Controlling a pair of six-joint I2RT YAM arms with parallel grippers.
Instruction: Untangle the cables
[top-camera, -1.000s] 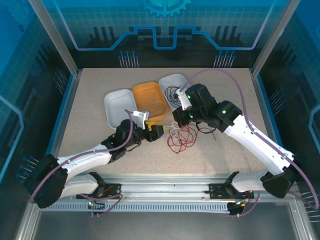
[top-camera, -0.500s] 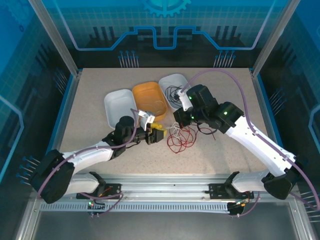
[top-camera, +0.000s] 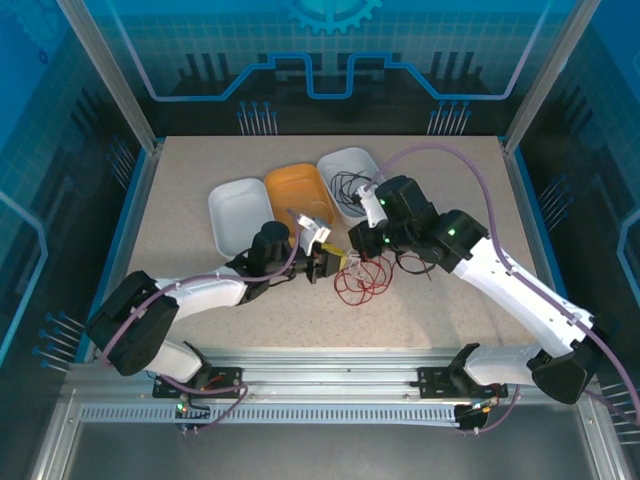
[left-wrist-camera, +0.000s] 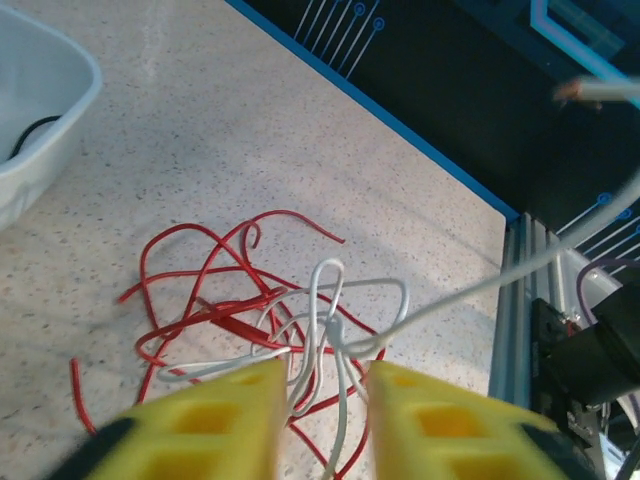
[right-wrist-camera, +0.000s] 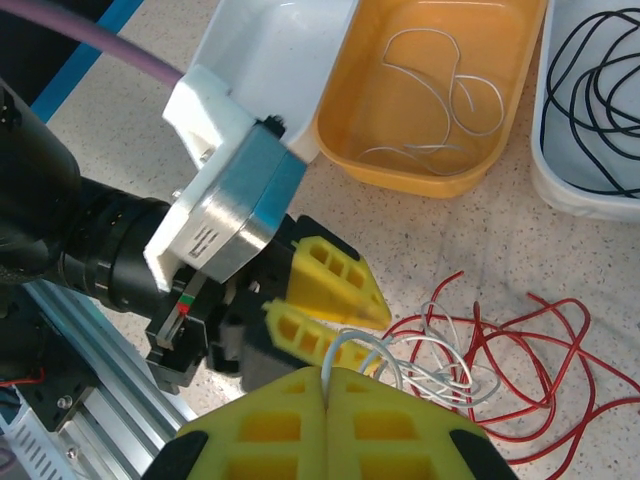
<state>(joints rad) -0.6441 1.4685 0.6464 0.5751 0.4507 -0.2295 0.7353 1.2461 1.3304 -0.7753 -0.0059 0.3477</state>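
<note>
In the top view a white tray (top-camera: 232, 215) lies at 10 o'clock on the table (top-camera: 180, 200), with an orange tray (top-camera: 285, 190) touching its right side. Thin white wire loops (right-wrist-camera: 465, 100) are seen in the orange tray; whether they join the wire in the tangle cannot be told.

Just at 5 o'clock of that tray the left gripper (top-camera: 338, 262) is closing. Its yellow fingers (left-wrist-camera: 210, 420) are still apart, and strands of the white cable (left-wrist-camera: 335, 338) run down into the gap between them. The red cable (left-wrist-camera: 240, 325) is spread flat on the table in loose overlapping loops, and the white cable is knotted through its middle. From that knot one white strand is stretched taut toward 2 o'clock in the left wrist view.

The right gripper (right-wrist-camera: 325, 405) is clenched on the white cable, which emerges from the seam between the pressed pads. The black cable (right-wrist-camera: 600, 120) is coiled in a pale tray (top-camera: 350, 158) at 12 o'clock of the tangle, apart from the others.

The cables are judged very light, limp and thin, and likely to slip from a loose pinch. The red loops are best pinned close to the knot while the white strand is drawn out. A hard pull could tighten the knot.
</note>
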